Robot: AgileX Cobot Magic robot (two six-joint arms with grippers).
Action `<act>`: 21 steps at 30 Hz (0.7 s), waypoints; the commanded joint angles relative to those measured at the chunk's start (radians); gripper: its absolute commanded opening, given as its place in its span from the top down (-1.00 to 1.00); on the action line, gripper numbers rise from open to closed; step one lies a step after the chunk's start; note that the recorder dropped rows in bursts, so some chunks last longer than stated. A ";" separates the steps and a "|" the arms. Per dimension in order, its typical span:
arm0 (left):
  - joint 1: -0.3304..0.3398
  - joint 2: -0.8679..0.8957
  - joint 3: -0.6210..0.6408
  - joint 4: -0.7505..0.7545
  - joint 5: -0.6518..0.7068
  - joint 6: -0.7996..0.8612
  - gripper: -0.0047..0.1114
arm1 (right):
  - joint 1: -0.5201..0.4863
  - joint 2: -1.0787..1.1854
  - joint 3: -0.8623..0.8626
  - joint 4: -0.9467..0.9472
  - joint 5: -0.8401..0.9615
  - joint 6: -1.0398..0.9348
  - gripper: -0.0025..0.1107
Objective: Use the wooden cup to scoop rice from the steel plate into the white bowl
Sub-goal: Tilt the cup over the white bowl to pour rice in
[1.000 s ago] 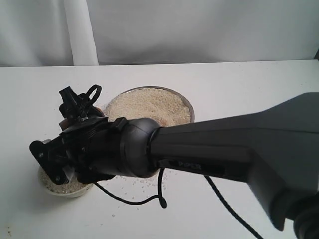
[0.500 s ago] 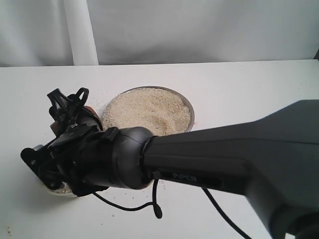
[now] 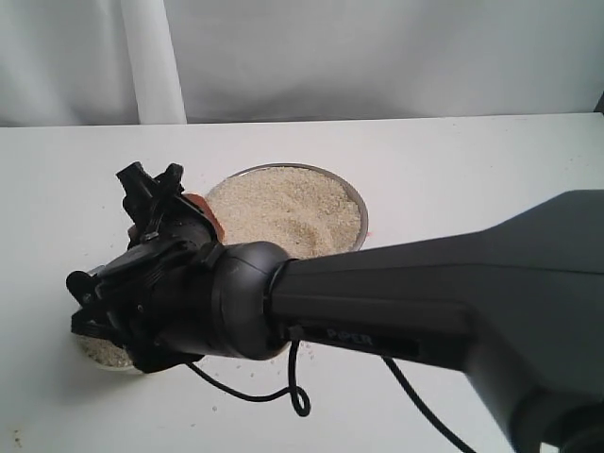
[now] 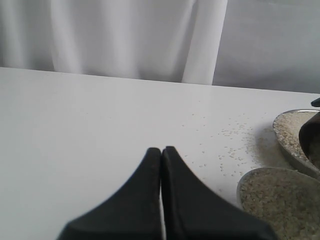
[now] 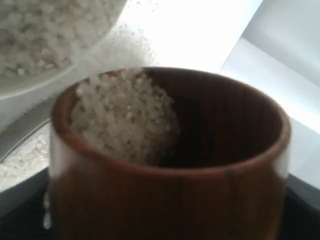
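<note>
My right gripper (image 3: 156, 192) reaches across to the left and is shut on the wooden cup (image 3: 201, 214), which hangs beside the steel plate's (image 3: 355, 195) left rim. In the right wrist view the reddish cup (image 5: 170, 175) is tilted, with a clump of rice (image 5: 125, 120) lying against one inner side. The plate holds a wide heap of rice (image 3: 283, 208). The white bowl (image 3: 102, 355) sits under my right wrist, mostly hidden, with rice in it (image 4: 282, 200). My left gripper (image 4: 161, 151) is shut and empty, low over the table to the left of the bowl.
Loose grains (image 4: 231, 133) are scattered on the white table around the bowl and plate. A black cable (image 3: 293, 392) loops down from the right arm onto the table. A white curtain (image 3: 151, 57) hangs behind the table's far edge.
The right wrist swung left over the bowl half a second ago, then came back right and turned. The cup now shows by the plate's rim. The left gripper's earlier state is not shown.
</note>
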 commanded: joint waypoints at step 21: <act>-0.005 0.000 0.002 -0.005 -0.007 -0.004 0.92 | 0.120 -0.012 -0.007 0.011 0.108 -0.167 0.96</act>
